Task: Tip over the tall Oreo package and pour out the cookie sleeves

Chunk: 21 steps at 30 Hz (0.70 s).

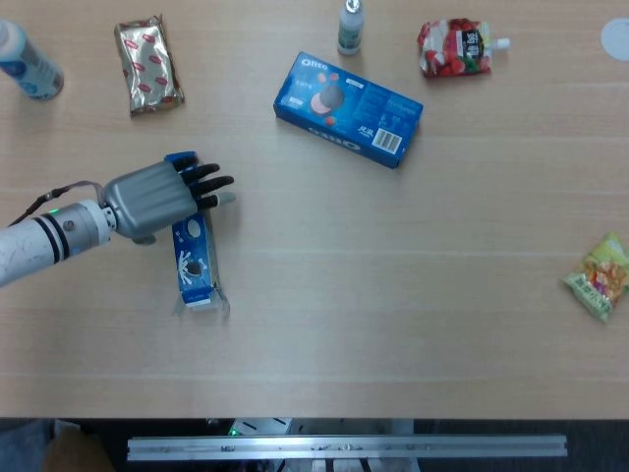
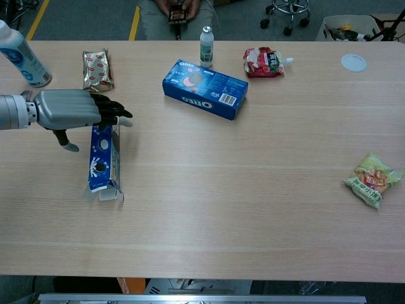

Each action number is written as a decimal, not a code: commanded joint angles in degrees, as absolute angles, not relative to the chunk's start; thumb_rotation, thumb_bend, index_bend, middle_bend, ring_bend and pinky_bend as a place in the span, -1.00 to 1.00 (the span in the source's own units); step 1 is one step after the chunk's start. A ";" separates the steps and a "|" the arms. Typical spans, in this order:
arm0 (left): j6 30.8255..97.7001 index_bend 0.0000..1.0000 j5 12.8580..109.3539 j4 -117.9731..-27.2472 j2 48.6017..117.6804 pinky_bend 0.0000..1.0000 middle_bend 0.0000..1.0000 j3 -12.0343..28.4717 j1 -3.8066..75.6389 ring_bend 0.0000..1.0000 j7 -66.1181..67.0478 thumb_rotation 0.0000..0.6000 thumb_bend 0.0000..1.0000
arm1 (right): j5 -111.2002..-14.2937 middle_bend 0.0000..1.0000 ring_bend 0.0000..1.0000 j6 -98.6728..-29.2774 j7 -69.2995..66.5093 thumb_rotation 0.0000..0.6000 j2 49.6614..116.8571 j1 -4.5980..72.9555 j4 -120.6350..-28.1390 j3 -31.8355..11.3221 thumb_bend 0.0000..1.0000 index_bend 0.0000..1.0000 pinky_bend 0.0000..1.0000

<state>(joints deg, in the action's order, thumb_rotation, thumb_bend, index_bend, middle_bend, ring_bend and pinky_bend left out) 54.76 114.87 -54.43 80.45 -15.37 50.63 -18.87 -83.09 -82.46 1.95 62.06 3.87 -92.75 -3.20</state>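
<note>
The tall blue Oreo package (image 1: pixel 194 267) lies lengthwise on the table at the left, its open end flaps (image 1: pixel 208 303) toward the near edge. No cookie sleeves show outside it. My left hand (image 1: pixel 157 197) is over the package's far part, palm down, with dark fingers (image 1: pixel 211 183) stretched past its right side. The blue far end (image 1: pixel 180 157) peeks out behind the hand. In the chest view the hand (image 2: pixel 73 109) covers the top of the package (image 2: pixel 101 166), thumb hanging at its left. I cannot tell whether the hand touches it. My right hand is out of both views.
A flat Oreo box (image 1: pixel 348 95) lies at the middle back. A foil snack (image 1: pixel 148 65) and a white-blue bottle (image 1: pixel 28 61) are at the back left. A small bottle (image 1: pixel 351 25) stands behind the flat box; a red pouch (image 1: pixel 455 47) and a green snack bag (image 1: pixel 601 277) lie to the right.
</note>
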 commanded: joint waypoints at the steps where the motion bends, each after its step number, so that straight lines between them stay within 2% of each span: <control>1: 55.04 -1.00 115.15 -51.66 82.08 -0.73 -1.00 -16.34 51.13 -1.00 -19.20 1.00 -0.73 | -83.05 -0.45 -0.53 -82.49 1.85 1.00 62.06 3.81 -92.68 -3.19 -0.39 -0.54 -0.56; 11: 56.69 -0.95 114.53 -44.43 84.90 -0.66 -1.00 -18.94 50.07 -0.99 -21.36 1.00 -0.73 | -83.06 -0.45 -0.53 -82.59 2.14 1.00 62.08 3.62 -92.84 -3.12 -0.39 -0.54 -0.56; 15: 57.81 -0.75 114.28 -42.17 85.74 -0.47 -0.96 -19.93 49.23 -0.90 -22.97 1.00 -0.73 | -83.18 -0.45 -0.53 -82.67 2.42 1.00 62.08 3.61 -93.04 -3.12 -0.39 -0.54 -0.56; 21: 58.41 -0.49 113.28 -39.46 87.82 -0.14 -0.72 -20.55 47.86 -0.66 -24.37 1.00 -0.73 | -83.11 -0.45 -0.53 -82.80 2.47 1.00 62.05 3.50 -93.20 -3.16 -0.39 -0.54 -0.56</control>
